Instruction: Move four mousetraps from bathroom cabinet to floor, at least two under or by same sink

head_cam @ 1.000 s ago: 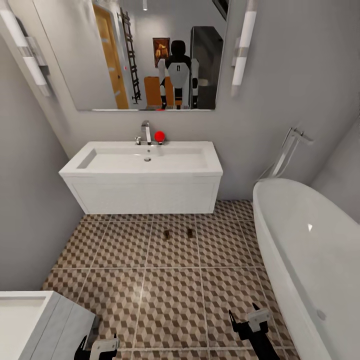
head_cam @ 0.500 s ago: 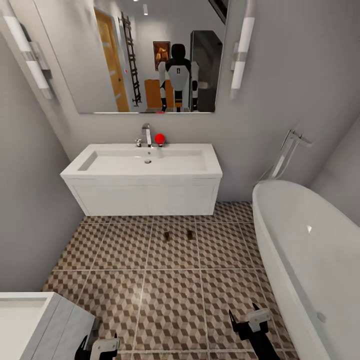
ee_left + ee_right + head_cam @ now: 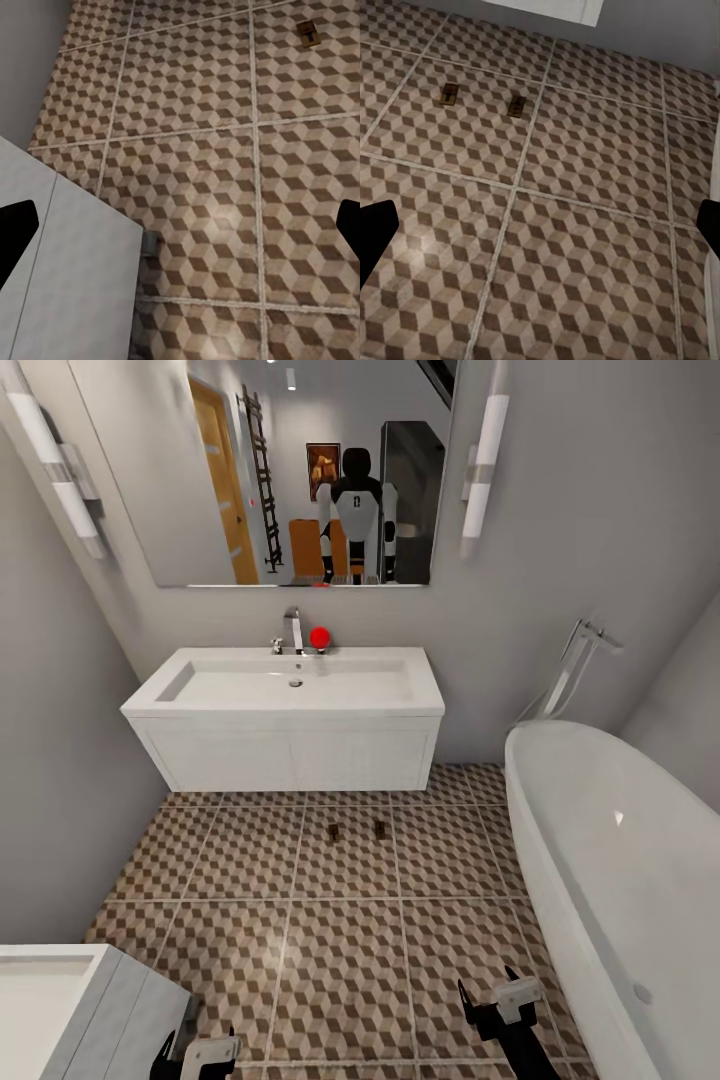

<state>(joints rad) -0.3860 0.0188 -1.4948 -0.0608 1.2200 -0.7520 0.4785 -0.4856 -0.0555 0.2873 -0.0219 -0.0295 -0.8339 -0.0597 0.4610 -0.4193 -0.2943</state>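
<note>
My left gripper (image 3: 195,1057) hangs low at the bottom edge of the head view, fingers spread wide, nothing between them. In the left wrist view the two dark fingertips (image 3: 15,232) sit at opposite edges of the frame with tile and part of a pale grey-white unit between. My right gripper (image 3: 500,1000) is the same: spread wide, empty, poised above the floor and touching nothing, close to the bathtub (image 3: 620,880).

Two mousetraps lie flat on the bathroom floor (image 3: 340,950), side by side but apart, just in front of the bathroom sink (image 3: 285,715) and not under it. The left mousetrap (image 3: 333,832) and the right mousetrap (image 3: 381,828) share one tile. The right wrist view shows both, small tan boards with dark wire: (image 3: 449,94) and (image 3: 517,105). The left wrist view catches one (image 3: 308,33) near the frame's corner.

Floor: large square tiles, cube print in brown, beige and white, pale grout. The sink is a wide white rectangular wall-hung basin with a chrome tap (image 3: 291,628) and a red ball (image 3: 319,636) just beside the tap. Above it a mirror (image 3: 300,470) reflects me, flanked by tube lights. The bathtub is oval, glossy white, along the right wall. A pale grey-white unit (image 3: 80,1010) stands by my left gripper. Walls plain grey.
</note>
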